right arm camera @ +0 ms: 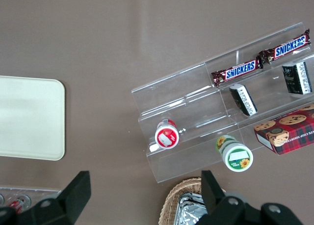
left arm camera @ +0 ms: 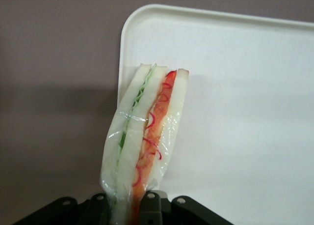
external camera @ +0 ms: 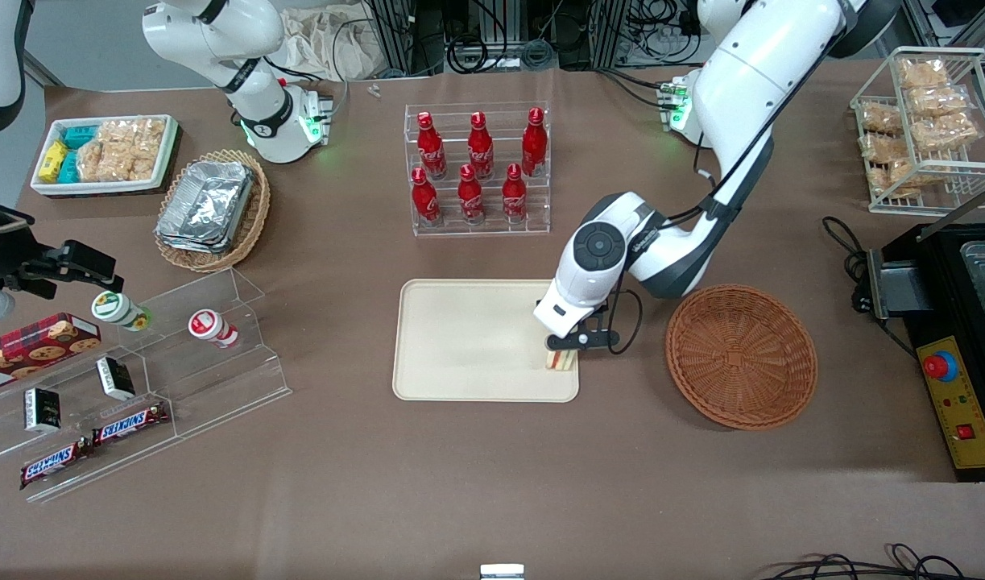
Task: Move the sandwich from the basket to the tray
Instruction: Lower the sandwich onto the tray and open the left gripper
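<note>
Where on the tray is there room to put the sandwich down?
Nearly all of the tray is bare. The only busy spot is its corner nearest the basket, where the end effector holds the sandwich just over the rim. The open stretch runs from there toward the parked arm's end, with the bottle rack farther from the camera.

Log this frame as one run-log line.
stage: placing | gripper: over tray corner nearest basket, shut on sandwich | basket: empty | release: not yet
</note>
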Tool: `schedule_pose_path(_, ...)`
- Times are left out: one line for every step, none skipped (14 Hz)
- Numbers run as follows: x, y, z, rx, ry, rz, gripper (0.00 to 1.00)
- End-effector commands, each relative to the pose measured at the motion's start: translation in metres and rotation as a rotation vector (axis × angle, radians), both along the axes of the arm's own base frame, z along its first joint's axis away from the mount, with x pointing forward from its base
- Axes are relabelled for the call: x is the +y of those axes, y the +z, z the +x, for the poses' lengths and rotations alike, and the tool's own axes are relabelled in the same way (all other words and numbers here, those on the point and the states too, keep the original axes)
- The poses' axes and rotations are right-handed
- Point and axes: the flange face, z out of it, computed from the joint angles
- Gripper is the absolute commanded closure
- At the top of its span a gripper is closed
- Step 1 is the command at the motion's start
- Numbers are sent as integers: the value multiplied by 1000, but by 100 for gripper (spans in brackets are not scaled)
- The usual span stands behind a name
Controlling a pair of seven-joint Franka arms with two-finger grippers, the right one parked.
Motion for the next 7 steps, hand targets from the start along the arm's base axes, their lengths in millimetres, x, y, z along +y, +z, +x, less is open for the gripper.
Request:
schedule_pose_path(-8, 3, 5, -37, 2, 24, 0)
schedule_pose_path(-8, 3, 5, -40, 1, 26, 0)
schedule_pose_path(-10, 4, 4, -43, -5, 29, 0)
schedule_pose_path(-16, 10, 3, -54, -11, 23, 0)
schedule_pose_path(-20, 22, 11, -77, -6, 8, 0)
schedule_pose_path(-21, 39, 21, -101, 20, -11, 0)
schedule_pose_path(-16, 58, 32, -114, 69, -6, 0)
